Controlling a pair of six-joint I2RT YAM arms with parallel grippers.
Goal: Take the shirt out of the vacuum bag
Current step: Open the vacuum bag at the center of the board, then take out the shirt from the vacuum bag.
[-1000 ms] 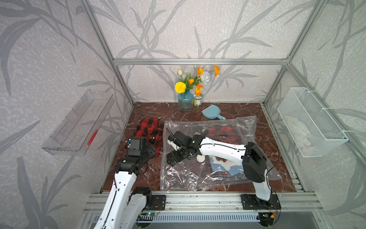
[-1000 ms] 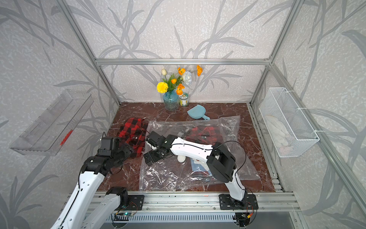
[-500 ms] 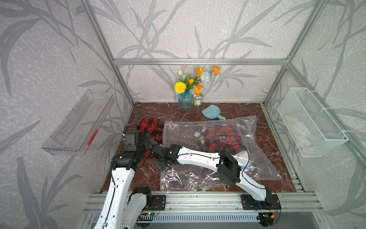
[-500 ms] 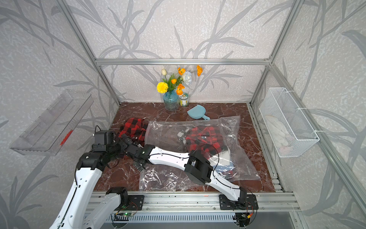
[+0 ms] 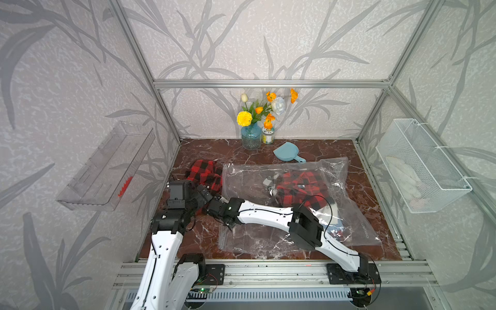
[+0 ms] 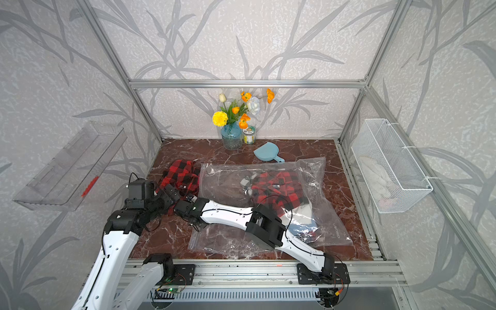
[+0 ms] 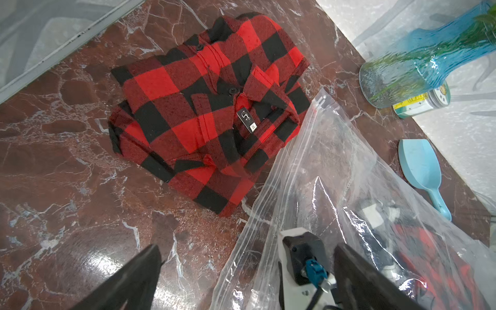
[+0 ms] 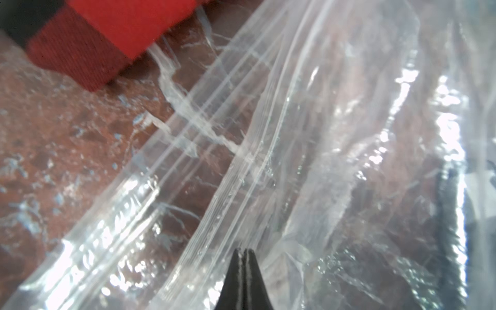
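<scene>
**Plaid shirt lying beside the vacuum bag, more plaid showing inside**

A folded red-and-black shirt (image 7: 204,118) is lying on the marble table (image 5: 322,150) at about 10 o'clock. It is just outside the zip mouth of the vacuum bag (image 5: 241,241), which is spreading from the centre towards 4 o'clock. More plaid cloth (image 5: 300,188) is showing through the plastic at about 2 o'clock.

The left gripper (image 7: 248,249) is hanging wide apart and empty. The right gripper (image 8: 243,252) is pressing its tips together at the zip strip; whether film is pinched between them is unclear.

One shirt seems to be out. The next move probably calls for holding the mouth apart while the other claw reaches in.

The collar tag (image 7: 247,119) is showing a logo and the letter M. The print on the bag is too small to read.
</scene>
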